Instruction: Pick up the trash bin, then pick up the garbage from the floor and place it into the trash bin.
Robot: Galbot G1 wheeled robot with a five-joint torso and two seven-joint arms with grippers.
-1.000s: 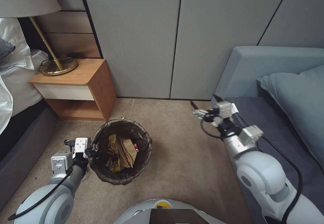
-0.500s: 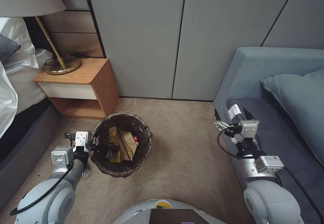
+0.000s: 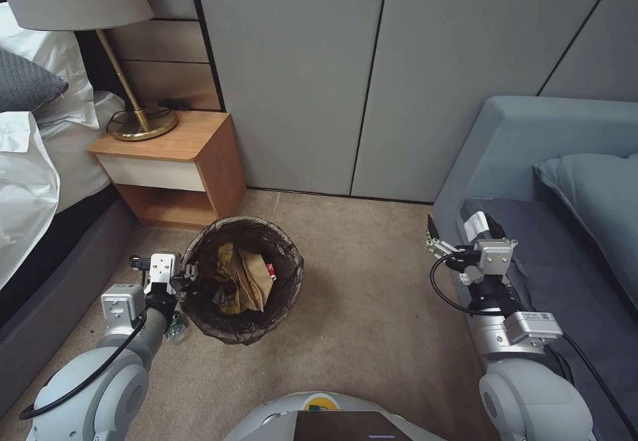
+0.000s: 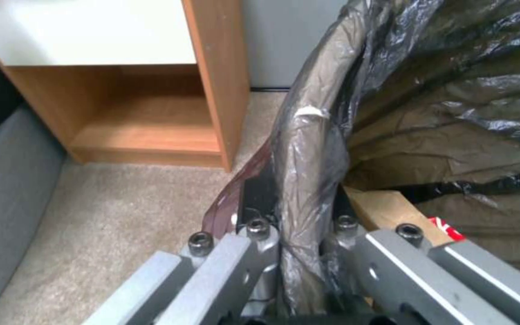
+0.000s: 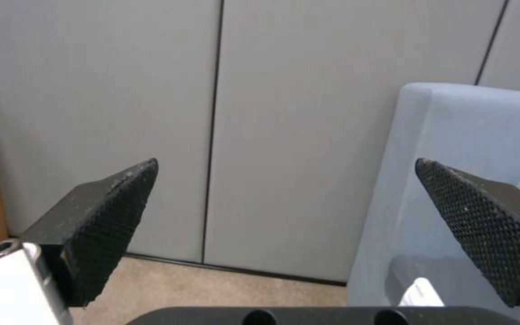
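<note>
Bin: the trash bin [image 3: 242,280] hangs above the carpet [image 3: 372,308] beside the nightstand [image 3: 174,169], wrappers inside.
Left gripper [image 4: 299,230]: clamped on its bagged rim (keep it level).
Right gripper [image 5: 284,234]: spread wide, holding nothing, by the sofa [image 3: 531,162].

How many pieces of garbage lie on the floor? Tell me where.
1: a small greenish bottle on the floor, close to the trash bin on its left side. Others may be hidden behind the bin.
</note>
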